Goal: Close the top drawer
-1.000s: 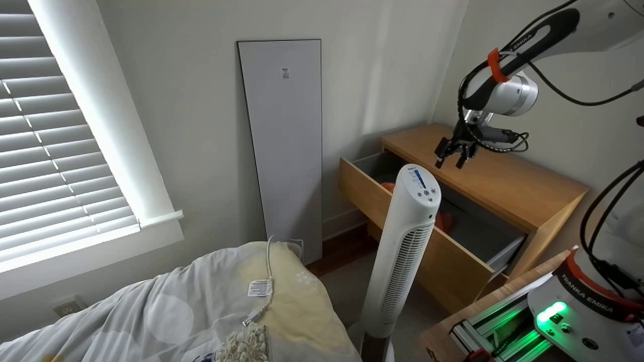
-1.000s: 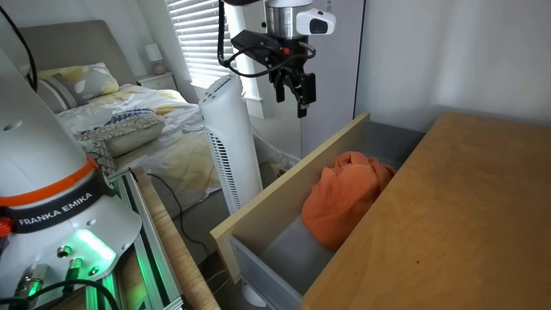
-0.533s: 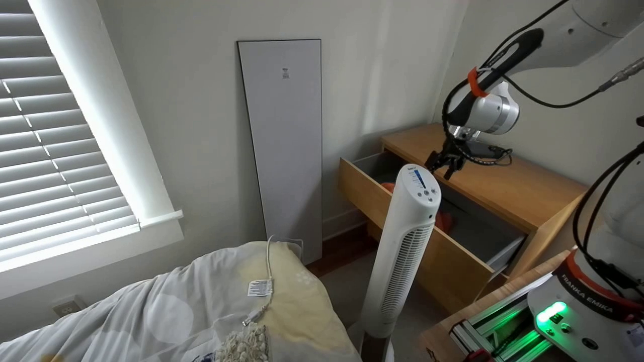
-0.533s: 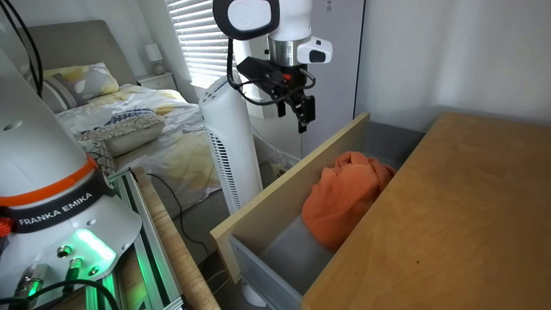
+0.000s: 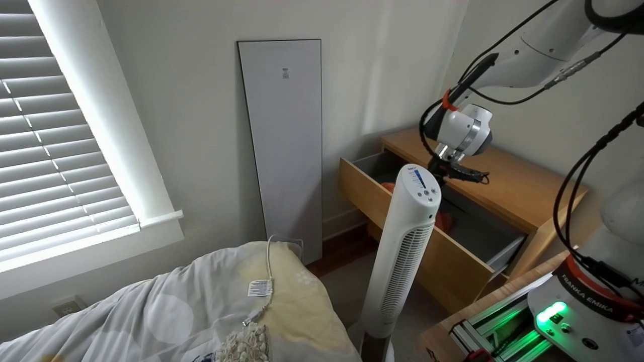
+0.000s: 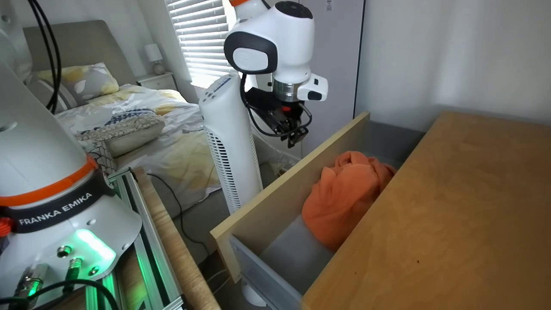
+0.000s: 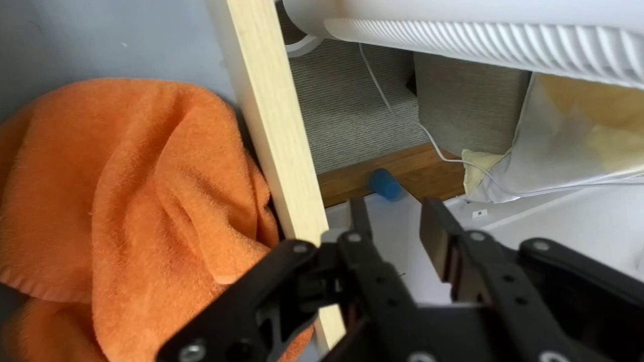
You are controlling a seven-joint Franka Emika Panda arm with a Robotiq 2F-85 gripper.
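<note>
Got my fingers (image 7: 443,221) parted, clear gap, gripping nothing, near the front of the top drawer (image 6: 297,185), which is hanging open, orange cloth (image 7: 151,201) inside.

Bench: wood-topped bench (image 6: 174,249), metal rails (image 6: 154,241) directly on it in both exterior views, my base (image 5: 583,314) on the rails. Floor: grey rug (image 7: 352,110), white tower fan (image 5: 400,261) standing on it, white cord (image 7: 453,160) running across. My wrist view also shows wooden boards (image 7: 427,169) beside the rug; blue cup-like thing (image 7: 385,184) at their edge, can't tell what it rests on.
</note>
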